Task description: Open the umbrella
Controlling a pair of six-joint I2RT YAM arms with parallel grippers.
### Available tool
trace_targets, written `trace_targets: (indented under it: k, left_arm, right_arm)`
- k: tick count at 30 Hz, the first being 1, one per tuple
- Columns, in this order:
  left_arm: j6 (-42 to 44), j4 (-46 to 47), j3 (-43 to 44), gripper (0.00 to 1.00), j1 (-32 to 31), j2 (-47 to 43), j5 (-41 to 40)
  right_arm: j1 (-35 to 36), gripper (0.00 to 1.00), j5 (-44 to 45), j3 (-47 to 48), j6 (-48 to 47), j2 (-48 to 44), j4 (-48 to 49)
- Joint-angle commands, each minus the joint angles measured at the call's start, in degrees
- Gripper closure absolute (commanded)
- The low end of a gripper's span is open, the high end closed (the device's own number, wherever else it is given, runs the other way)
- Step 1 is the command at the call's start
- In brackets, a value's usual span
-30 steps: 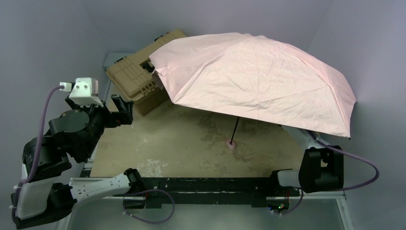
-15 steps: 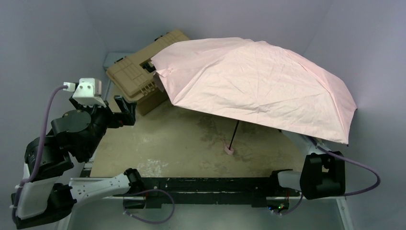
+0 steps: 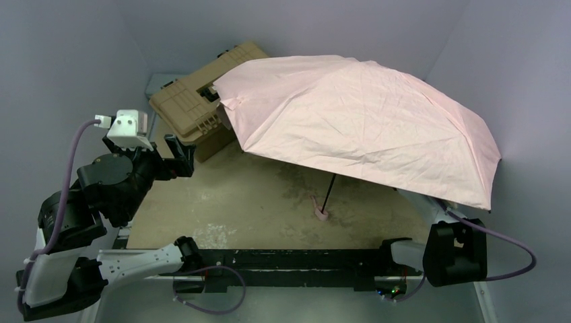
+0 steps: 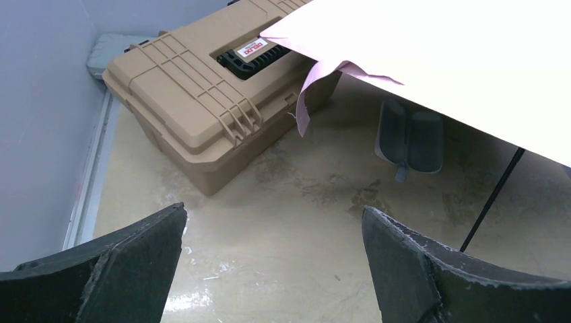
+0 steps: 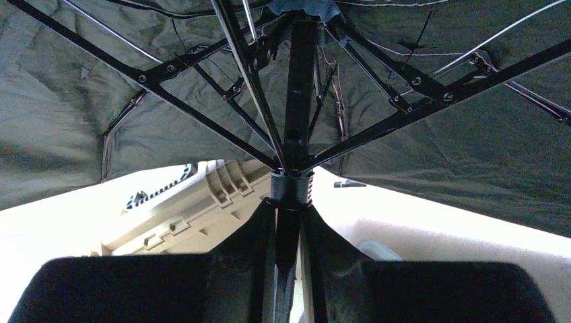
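The pale pink umbrella (image 3: 357, 121) is spread open over the right half of the table. Its thin black shaft (image 3: 329, 192) slants down to the small pink handle (image 3: 322, 214), which rests on the table. In the right wrist view I look up at the black lining and ribs (image 5: 168, 87). My right gripper (image 5: 288, 222) is shut on the shaft just below the runner (image 5: 291, 187); the canopy hides it in the top view. My left gripper (image 3: 176, 153) is open and empty at the left, well apart from the umbrella; it also shows in the left wrist view (image 4: 273, 232).
A tan hard-shell toolbox (image 3: 195, 101) stands at the back left, its right end under the canopy edge; it also shows in the left wrist view (image 4: 202, 94). A grey pouch (image 4: 409, 138) lies on the table under the canopy. Grey walls close in on all sides.
The umbrella tilted and shifted slightly; its handle slid a little down and left on the table. My left arm moved slightly right toward the toolbox, gripper still open.
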Motion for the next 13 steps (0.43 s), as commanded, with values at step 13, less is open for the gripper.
trace_targets:
  k: [13]
  left_arm:
    - [0.1, 2.1, 0.5, 0.00, 0.0, 1.0, 0.8]
  right_arm:
    - [0.4, 1.00, -2.0, 0.9, -1.9, 0.8, -1.3]
